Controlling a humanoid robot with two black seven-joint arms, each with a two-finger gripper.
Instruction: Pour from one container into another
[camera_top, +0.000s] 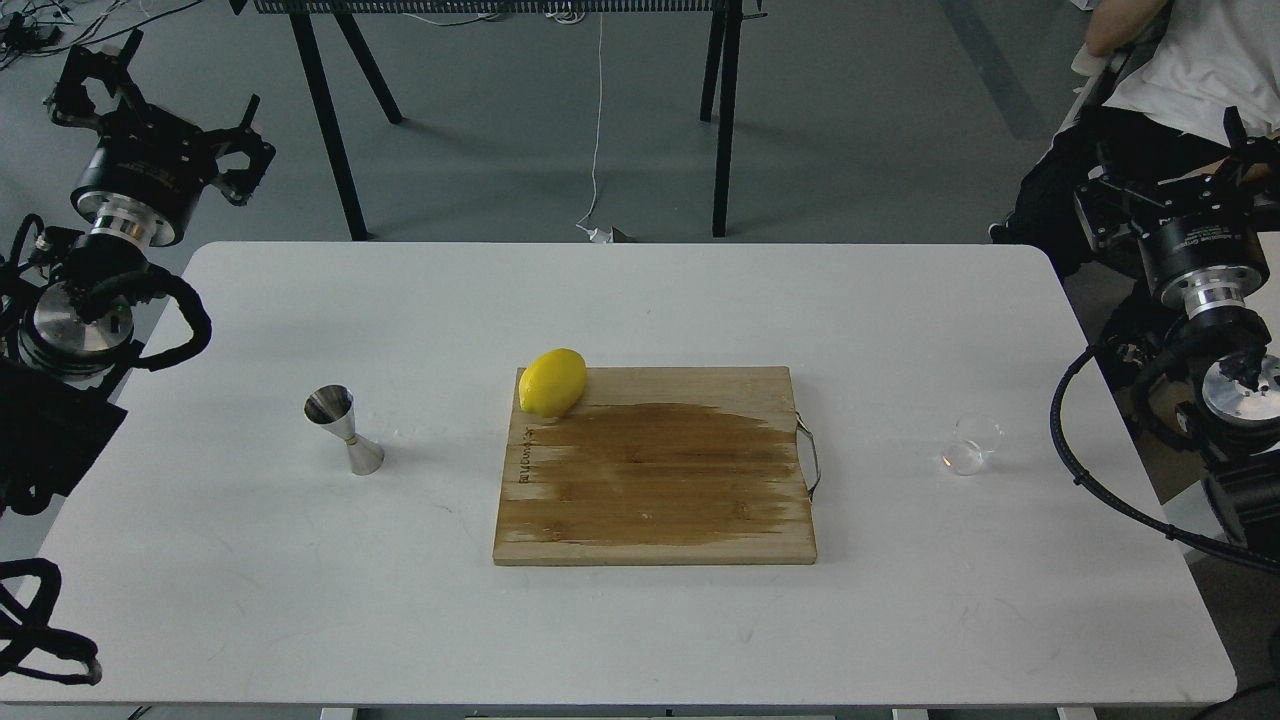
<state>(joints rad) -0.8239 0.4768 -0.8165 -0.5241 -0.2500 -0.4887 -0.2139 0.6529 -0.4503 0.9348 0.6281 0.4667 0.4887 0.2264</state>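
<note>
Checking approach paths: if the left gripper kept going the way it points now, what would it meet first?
Nothing on the table: the left gripper points up and away, off the far-left edge, not toward the jigger. Depth is unclear.

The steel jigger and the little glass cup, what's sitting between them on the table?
In the head view, the wooden cutting board lies between the jigger and the glass cup, with a lemon on its far left corner.

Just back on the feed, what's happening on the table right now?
Nothing is being handled yet. The glass cup stands on the right of the table, the steel jigger upright on the left. Between them lies a cutting board with a lemon at its far left corner. The left gripper and right gripper are off the table's sides, holding nothing. Pouring has not started.
</note>
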